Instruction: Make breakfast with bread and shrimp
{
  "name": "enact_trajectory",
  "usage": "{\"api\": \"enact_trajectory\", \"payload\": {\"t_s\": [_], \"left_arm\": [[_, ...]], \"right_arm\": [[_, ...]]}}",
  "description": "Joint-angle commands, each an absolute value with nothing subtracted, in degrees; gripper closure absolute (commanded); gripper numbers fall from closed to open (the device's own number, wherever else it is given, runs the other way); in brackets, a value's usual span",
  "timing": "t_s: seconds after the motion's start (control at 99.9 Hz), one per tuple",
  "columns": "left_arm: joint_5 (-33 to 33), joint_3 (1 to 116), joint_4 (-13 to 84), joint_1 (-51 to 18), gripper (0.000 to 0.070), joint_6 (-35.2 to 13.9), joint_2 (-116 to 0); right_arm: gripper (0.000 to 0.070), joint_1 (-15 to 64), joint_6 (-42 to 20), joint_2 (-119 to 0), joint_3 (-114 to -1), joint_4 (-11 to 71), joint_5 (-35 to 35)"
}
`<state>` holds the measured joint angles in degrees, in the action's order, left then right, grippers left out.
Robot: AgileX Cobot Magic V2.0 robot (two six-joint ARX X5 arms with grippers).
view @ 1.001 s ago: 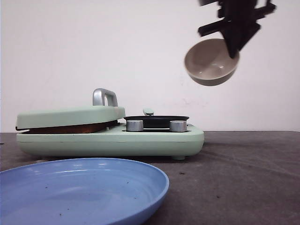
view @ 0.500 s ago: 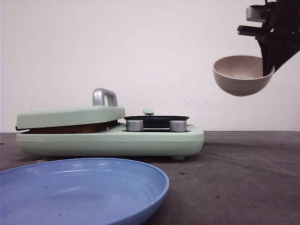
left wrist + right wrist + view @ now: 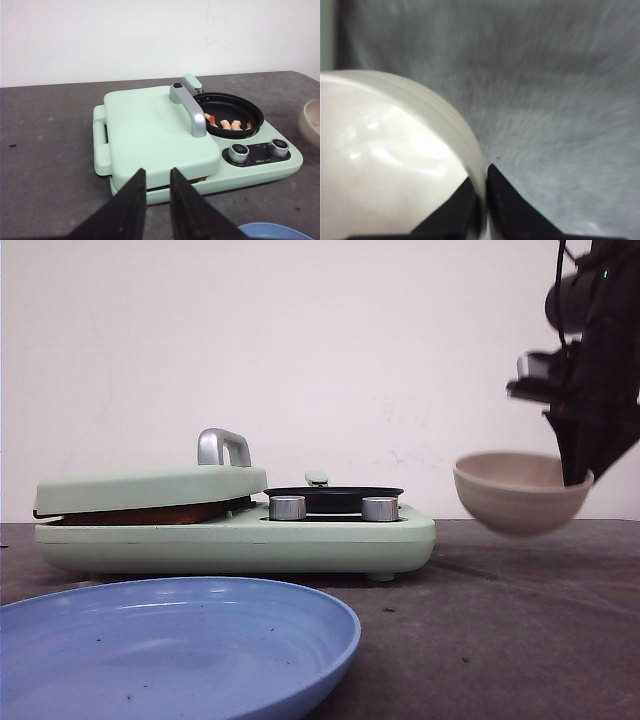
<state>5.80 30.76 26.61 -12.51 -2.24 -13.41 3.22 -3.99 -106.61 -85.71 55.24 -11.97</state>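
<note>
Right gripper [image 3: 481, 200] pinches the rim of the beige ribbed bowl [image 3: 520, 492], one finger inside the wall and one outside; the bowl hangs below the jaws, upright and clear of the dark table [image 3: 520, 640], off to the right of the mint-green breakfast maker [image 3: 240, 535]. Rim pinch looks chosen because it leaves the bowl's mouth free. No contents visible in the bowl, so I judge it emptied and on its way to being set down. Shrimp [image 3: 231, 124]: pink-orange pieces lie in the black round pan [image 3: 230, 115] of the breakfast maker, well away from both sets of jaws. Bread [image 3: 150, 513]: only a brown edge shows in the slot under the closed lid [image 3: 155, 130], beyond the left jaws. Left gripper [image 3: 157, 200] hangs near the lid's front edge, jaws close together with a narrow gap, holding nothing. Blue plate [image 3: 170, 650] sits nearest the camera, bare apart from a few specks.
</note>
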Motion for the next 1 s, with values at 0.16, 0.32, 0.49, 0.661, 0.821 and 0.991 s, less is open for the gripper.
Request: {"api": "enact_trajectory", "payload": {"t_s": [0.16, 0.32, 0.49, 0.661, 0.821, 0.991], "left_arm": [[5.56, 30.89, 26.02, -12.60, 0.0674, -1.52, -13.37], [5.56, 30.89, 26.09, -12.60, 0.0674, -1.54, -13.37], [5.56, 30.89, 26.13, -12.62, 0.0674, -1.54, -13.37], [5.56, 30.89, 26.20, -12.62, 0.0674, -1.54, -13.37], [5.56, 30.89, 26.26, -12.62, 0.0674, -1.54, -13.37], [5.56, 30.89, 26.94, -12.62, 0.0674, -1.85, -13.37]], "right_arm": [[0.0700, 3.25, -3.22, -110.02, -85.80, 54.35, -12.19], [0.0430, 3.25, -3.90, -111.96, -85.52, 52.90, -12.08], [0.0292, 3.22, -3.60, -111.87, -85.60, 53.08, -12.05], [0.0289, 3.18, -2.68, -109.06, -85.60, 53.10, -12.05], [0.0289, 3.18, -2.68, -103.44, -85.60, 52.56, -12.12], [0.0289, 3.25, -2.70, -95.53, -85.60, 51.18, -15.16]]}}
